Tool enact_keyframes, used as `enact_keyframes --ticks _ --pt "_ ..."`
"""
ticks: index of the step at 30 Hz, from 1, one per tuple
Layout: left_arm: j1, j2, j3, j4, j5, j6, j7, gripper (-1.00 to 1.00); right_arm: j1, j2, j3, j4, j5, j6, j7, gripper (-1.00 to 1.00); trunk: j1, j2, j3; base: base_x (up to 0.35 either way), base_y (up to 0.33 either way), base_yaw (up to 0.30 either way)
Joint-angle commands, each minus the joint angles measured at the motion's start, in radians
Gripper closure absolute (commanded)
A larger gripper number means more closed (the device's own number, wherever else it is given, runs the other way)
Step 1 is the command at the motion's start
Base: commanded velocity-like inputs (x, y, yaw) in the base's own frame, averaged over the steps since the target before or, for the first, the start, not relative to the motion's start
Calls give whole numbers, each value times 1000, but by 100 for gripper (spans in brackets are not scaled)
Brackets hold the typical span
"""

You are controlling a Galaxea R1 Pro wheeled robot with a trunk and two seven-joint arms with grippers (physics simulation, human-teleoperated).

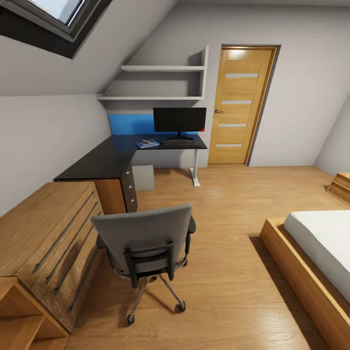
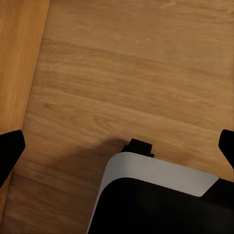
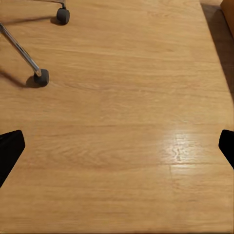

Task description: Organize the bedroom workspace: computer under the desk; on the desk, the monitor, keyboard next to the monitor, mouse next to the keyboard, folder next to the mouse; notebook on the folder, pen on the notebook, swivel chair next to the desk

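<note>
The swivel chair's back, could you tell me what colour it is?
Grey, on the swivel chair; head view.

You're in an attic bedroom: sloped pale-grey walls, skylight, white-mattress wooden bed, oak door, black L-shaped desk, light-wood drawer chest.

We see the swivel chair from behind, its tall back hiding the seat. On the desk, at eleven o'clock from the chair, the small stack on the folder is too small for us to tell apart. The keyboard is a dark strip under the monitor, its keys unreadable. The computer is half hidden behind the drawer unit. The bed at three o'clock and the chest of drawers at nine are cut by the frame edges. In both wrist views, fingertips sit cropped at the borders.
</note>
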Motion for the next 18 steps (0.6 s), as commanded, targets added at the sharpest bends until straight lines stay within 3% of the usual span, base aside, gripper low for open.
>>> enact_keyframes --ticks 1,8,18 --pt "-1 0 -9 0 7 -3 6 -100 -1 0 8 2 5 1 -10 -100 0 -1 -1 -36 40 0" --pt "-1 0 -9 0 7 -4 6 -100 -1 2 8 2 5 5 -10 -100 0 -1 -1 -25 48 0" --pt "-1 0 -9 0 7 -3 6 -100 -1 5 8 2 5 6 -10 -100 0 -1 -1 -71 202 0"
